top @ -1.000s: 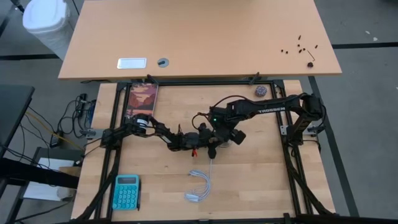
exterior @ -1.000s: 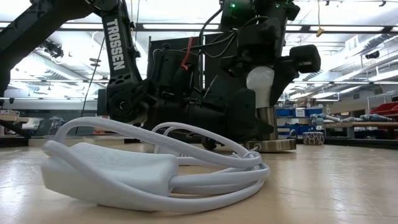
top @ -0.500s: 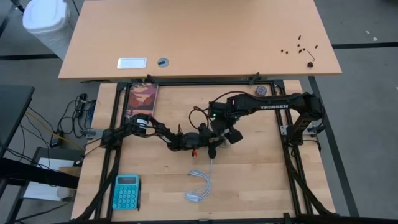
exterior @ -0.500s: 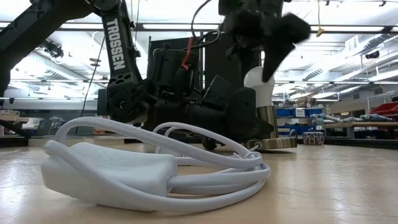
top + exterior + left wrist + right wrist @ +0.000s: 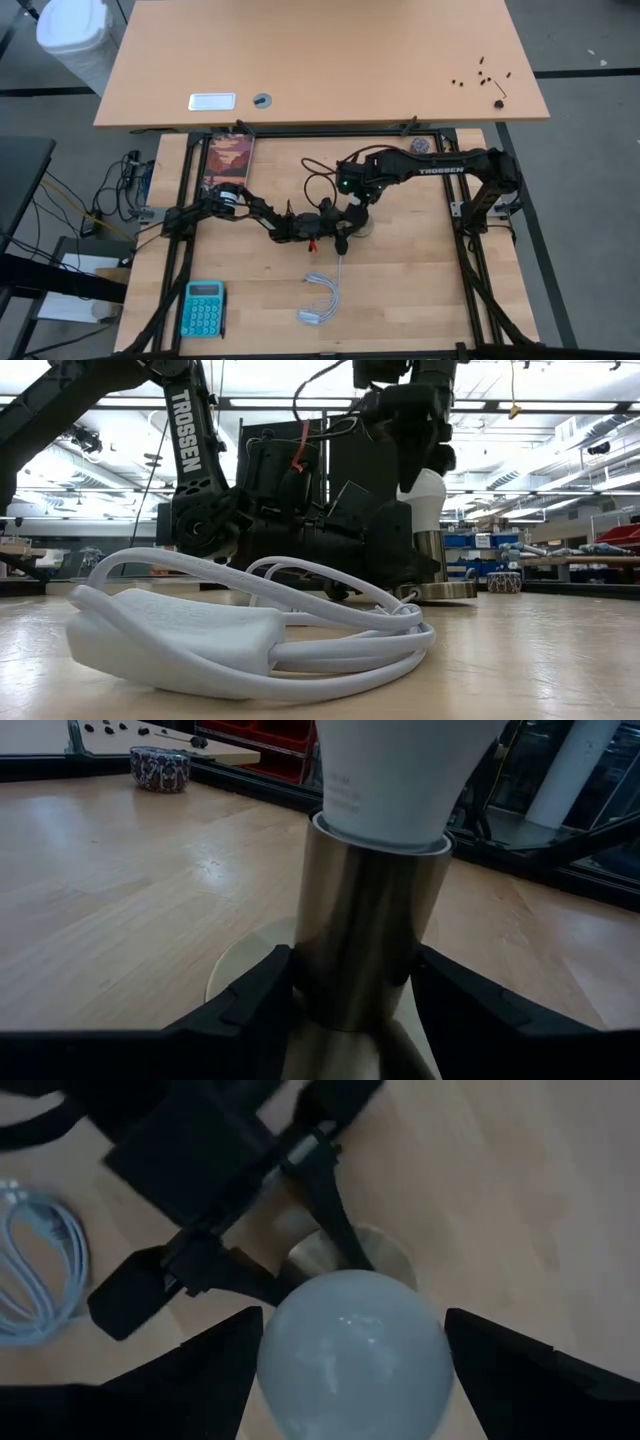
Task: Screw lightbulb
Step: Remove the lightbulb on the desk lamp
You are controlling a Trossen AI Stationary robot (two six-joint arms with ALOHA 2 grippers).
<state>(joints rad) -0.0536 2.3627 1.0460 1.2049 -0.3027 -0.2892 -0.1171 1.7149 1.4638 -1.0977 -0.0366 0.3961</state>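
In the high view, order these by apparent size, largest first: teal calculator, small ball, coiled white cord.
1. Teal calculator.
2. Coiled white cord, looking slightly smaller than the calculator.
3. Small ball, the smallest.

A light wooden desk [image 5: 320,60] stands just beyond the bench [image 5: 400,290], on a grey floor [image 5: 590,200]. A white bin [image 5: 72,35] sits off the desk's far left corner. Beyond the bench, ceiling light strips [image 5: 560,405] run overhead, with shelving holding blue bins [image 5: 470,542] below them.
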